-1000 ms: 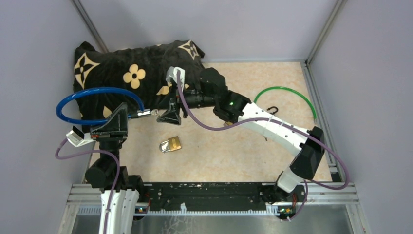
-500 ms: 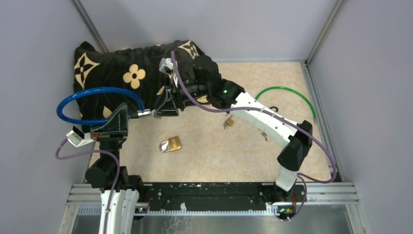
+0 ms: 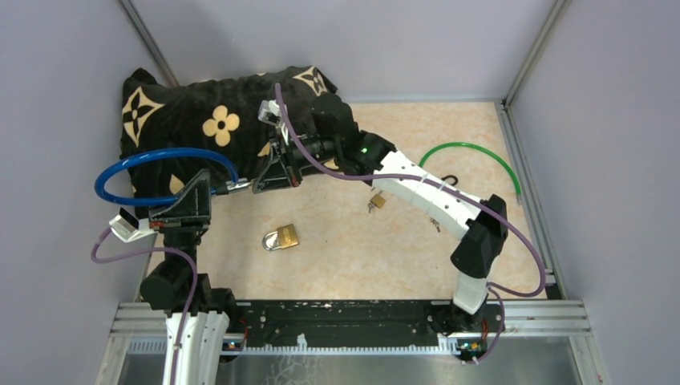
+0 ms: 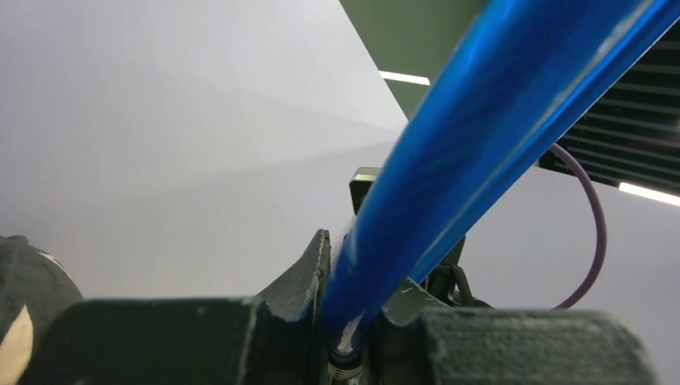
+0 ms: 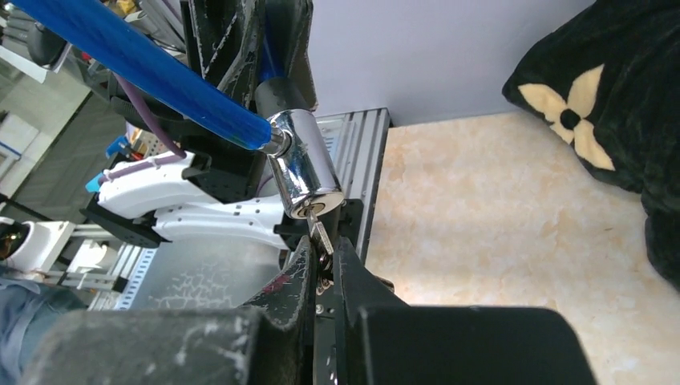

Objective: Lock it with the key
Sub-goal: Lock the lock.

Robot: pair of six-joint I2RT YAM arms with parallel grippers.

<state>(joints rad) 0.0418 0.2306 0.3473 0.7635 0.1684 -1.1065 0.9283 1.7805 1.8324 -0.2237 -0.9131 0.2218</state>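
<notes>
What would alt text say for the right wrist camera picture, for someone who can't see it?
The right end effector pinches a small key, its tip at the keyhole of a chrome lock cylinder on a blue cable. Right of it lie a marbled table and a black flowered cushion.

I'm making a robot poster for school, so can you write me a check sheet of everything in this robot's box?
Surface: beige marbled tabletop, its far left corner covered by a cushion.
Job's things: blue cable lock held up off the table; key with its tip at the keyhole of the chrome cylinder.
Clutter: brass padlock; small brass padlock; green cable loop; black flowered cushion.
Grippers: left gripper, jaws shut on the blue cable lock; right gripper, jaws shut on the key.
Cables: purple cables looping along both arms.
Surroundings: grey walls; metal rail at the near edge.
</notes>
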